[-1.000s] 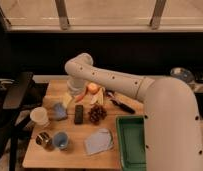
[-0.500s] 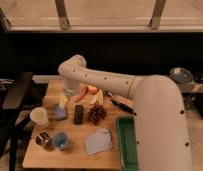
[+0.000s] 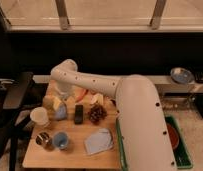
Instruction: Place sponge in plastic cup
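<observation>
Swung further left than before, the claw [image 3: 57,103] hangs at the sponge [image 3: 61,113], left-centre of the worktop [image 3: 70,157]; it is apart. Lower left stands the plastic cup [image 3: 61,141], apart from the sponge.

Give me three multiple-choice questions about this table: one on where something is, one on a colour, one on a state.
1. Where is the plastic cup?
A) between the metal can and the cloth
B) on the windowsill
C) on the floor

2. What colour is the bin?
A) red
B) green
C) yellow

3. The sponge is:
A) in the plastic cup
B) on the cloth
C) on the table, beside the remote

Answers:
1 A, it stands just right of the can.
2 B, its walls are green.
3 C, it lies left of the remote, with the gripper just above it in the view.
</observation>
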